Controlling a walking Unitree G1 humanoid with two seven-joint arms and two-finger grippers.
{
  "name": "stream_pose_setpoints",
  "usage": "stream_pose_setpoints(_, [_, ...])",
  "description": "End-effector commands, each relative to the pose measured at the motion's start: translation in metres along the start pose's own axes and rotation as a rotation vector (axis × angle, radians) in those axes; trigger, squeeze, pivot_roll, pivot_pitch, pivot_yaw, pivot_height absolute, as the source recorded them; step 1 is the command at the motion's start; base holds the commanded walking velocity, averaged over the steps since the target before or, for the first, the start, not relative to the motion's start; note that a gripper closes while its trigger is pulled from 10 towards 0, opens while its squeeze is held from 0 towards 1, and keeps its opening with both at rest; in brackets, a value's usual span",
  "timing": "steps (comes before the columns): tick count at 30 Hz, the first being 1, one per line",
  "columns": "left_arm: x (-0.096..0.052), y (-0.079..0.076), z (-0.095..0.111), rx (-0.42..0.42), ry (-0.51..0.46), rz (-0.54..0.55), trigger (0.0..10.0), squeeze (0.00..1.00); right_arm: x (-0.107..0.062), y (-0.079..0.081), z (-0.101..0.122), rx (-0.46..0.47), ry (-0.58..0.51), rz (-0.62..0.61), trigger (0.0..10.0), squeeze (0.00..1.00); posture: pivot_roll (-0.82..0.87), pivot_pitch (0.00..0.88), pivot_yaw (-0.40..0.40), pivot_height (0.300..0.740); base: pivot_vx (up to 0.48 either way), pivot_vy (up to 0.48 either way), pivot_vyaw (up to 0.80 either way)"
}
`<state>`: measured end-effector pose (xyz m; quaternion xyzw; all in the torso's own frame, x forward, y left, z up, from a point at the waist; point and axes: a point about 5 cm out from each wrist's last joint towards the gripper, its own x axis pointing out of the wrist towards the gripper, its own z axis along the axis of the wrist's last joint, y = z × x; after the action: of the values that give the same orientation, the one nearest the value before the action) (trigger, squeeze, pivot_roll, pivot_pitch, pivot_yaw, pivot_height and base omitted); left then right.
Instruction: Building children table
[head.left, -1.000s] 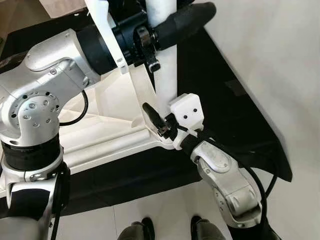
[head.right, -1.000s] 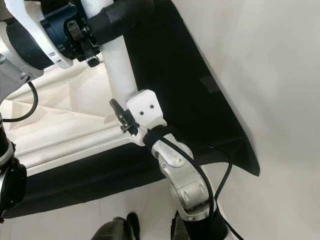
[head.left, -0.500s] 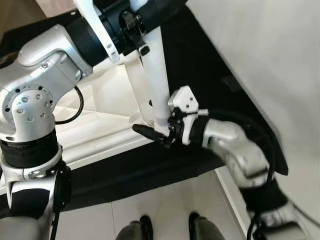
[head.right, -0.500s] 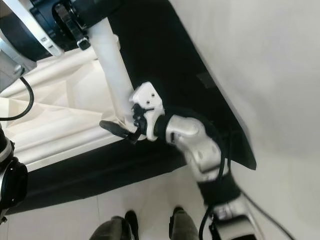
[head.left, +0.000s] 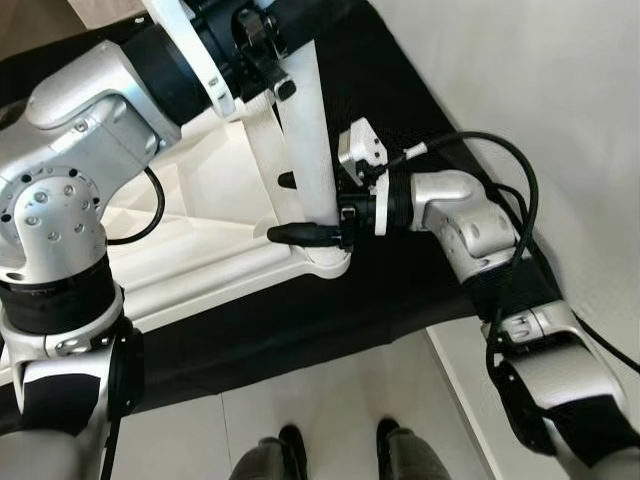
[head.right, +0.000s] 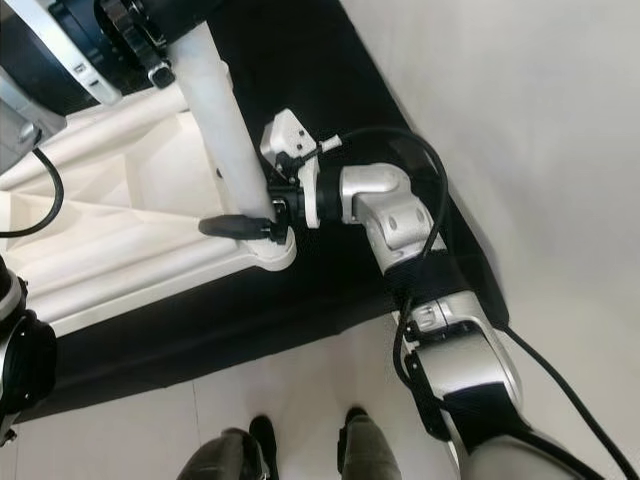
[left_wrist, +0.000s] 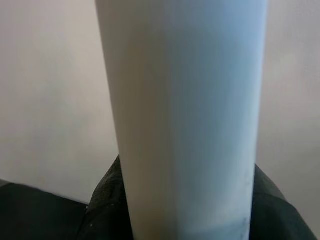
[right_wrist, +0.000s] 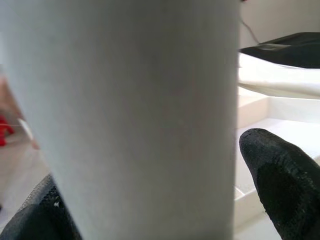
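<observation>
A white table top (head.left: 200, 250) lies upside down on a black mat (head.left: 300, 320). A white table leg (head.left: 305, 130) stands upright in its near corner socket (head.left: 325, 262). My left gripper (head.left: 290, 20) is shut on the leg's upper part; in the left wrist view the leg (left_wrist: 185, 115) rises between the black fingers (left_wrist: 105, 200). My right gripper (head.left: 300, 207) reaches in from the right and has its open fingers around the leg just above the socket, one finger (head.left: 300, 232) in front and one behind. In the right wrist view the leg (right_wrist: 130, 115) sits between both fingers (right_wrist: 275, 180).
The black mat's edge (head.right: 470, 290) lies close to my right arm, with pale floor (head.left: 560, 120) beyond it. White tiles (head.left: 330, 400) and my feet (head.left: 290, 445) are in front. A black cable (head.left: 500, 190) loops off the right forearm.
My right arm has swung up from below to the right of the leg, and its gripper has turned level, still open around the leg's base. The left gripper keeps its hold up top.
</observation>
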<state>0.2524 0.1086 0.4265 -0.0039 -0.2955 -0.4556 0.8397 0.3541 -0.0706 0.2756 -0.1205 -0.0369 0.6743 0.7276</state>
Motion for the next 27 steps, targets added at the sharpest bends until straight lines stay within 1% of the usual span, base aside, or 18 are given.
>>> stream_pose_setpoints(1, [0.007, -0.007, -0.013, -0.039, 0.053, -0.054, 0.0, 0.0, 0.028, 0.012, 0.006, -0.025, -0.028, 0.129, 10.0, 0.0, 0.06, 0.353, 0.114, 0.74, 0.0, 0.0, 0.0])
stream_pose_setpoints(2, [0.008, -0.007, -0.016, -0.05, 0.061, -0.076, 0.0, 0.0, 0.029, 0.012, 0.006, -0.02, -0.02, 0.22, 0.0, 0.0, 0.06, 0.354, 0.116, 0.74, 0.0, 0.0, 0.0])
stream_pose_setpoints(3, [0.008, -0.007, -0.016, -0.05, 0.061, -0.076, 0.0, 0.0, 0.029, 0.012, 0.006, -0.02, -0.02, 0.22, 0.0, 0.0, 0.06, 0.354, 0.116, 0.74, 0.0, 0.0, 0.0])
stream_pose_setpoints(5, [0.008, -0.008, -0.016, -0.054, 0.063, -0.086, 0.0, 0.0, 0.029, 0.012, 0.007, -0.016, -0.019, 0.261, 0.0, 0.0, 0.06, 0.353, 0.119, 0.74, 0.0, 0.0, 0.0])
stream_pose_setpoints(10, [0.006, -0.011, -0.012, -0.05, 0.062, -0.089, 0.0, 0.0, 0.028, 0.01, 0.006, -0.015, -0.024, 0.27, 0.0, 0.0, 0.05, 0.352, 0.119, 0.74, 0.0, 0.0, 0.0])
stream_pose_setpoints(11, [0.007, -0.012, -0.011, -0.047, 0.063, -0.092, 0.0, 0.0, 0.026, 0.007, 0.002, -0.011, -0.022, 0.258, 0.0, 0.0, 0.05, 0.354, 0.122, 0.74, 0.0, 0.0, 0.0])
stream_pose_setpoints(17, [0.007, -0.012, -0.011, -0.046, 0.064, -0.095, 0.0, 0.0, 0.023, 0.006, -0.002, -0.007, -0.017, 0.241, 0.0, 0.0, 0.05, 0.354, 0.124, 0.74, 0.0, 0.0, 0.0])
stream_pose_setpoints(18, [0.008, -0.013, -0.011, -0.044, 0.063, -0.101, 0.0, 0.0, 0.019, 0.005, -0.008, -0.001, -0.005, 0.211, 0.0, 0.0, 0.04, 0.355, 0.126, 0.74, 0.0, 0.0, 0.0])
stream_pose_setpoints(21, [0.008, -0.013, -0.011, -0.043, 0.059, -0.105, 0.0, 0.0, 0.016, 0.004, -0.011, -0.001, 0.002, 0.188, 0.0, 0.0, 0.04, 0.356, 0.126, 0.74, 0.0, 0.0, 0.0])
stream_pose_setpoints(22, [0.008, -0.012, -0.011, -0.04, 0.052, -0.105, 10.0, 1.0, 0.014, 0.003, -0.012, -0.006, 0.001, 0.162, 0.0, 0.0, 0.04, 0.356, 0.126, 0.74, 0.0, 0.0, 0.0])
stream_pose_setpoints(23, [0.008, -0.012, -0.011, -0.04, 0.052, -0.105, 10.0, 1.0, 0.014, 0.003, -0.012, -0.006, 0.001, 0.162, 0.0, 0.0, 0.04, 0.356, 0.126, 0.74, 0.0, 0.0, 0.0])
stream_pose_setpoints(25, [0.008, -0.013, -0.01, -0.04, 0.048, -0.103, 10.0, 1.0, 0.01, 0.003, -0.013, -0.021, 0.004, 0.101, 0.0, 0.0, 0.03, 0.358, 0.122, 0.74, 0.0, 0.0, 0.0])
stream_pose_setpoints(26, [0.008, -0.013, -0.01, -0.04, 0.048, -0.103, 10.0, 1.0, 0.01, 0.003, -0.013, -0.021, 0.004, 0.101, 0.0, 0.0, 0.03, 0.358, 0.122, 0.74, 0.0, 0.0, 0.0])
stream_pose_setpoints(27, [0.008, -0.01, -0.008, -0.047, 0.046, -0.073, 10.0, 1.0, 0.007, 0.005, -0.016, -0.022, 0.012, 0.053, 0.0, 0.0, 0.03, 0.364, 0.12, 0.74, 0.0, 0.0, 0.0])
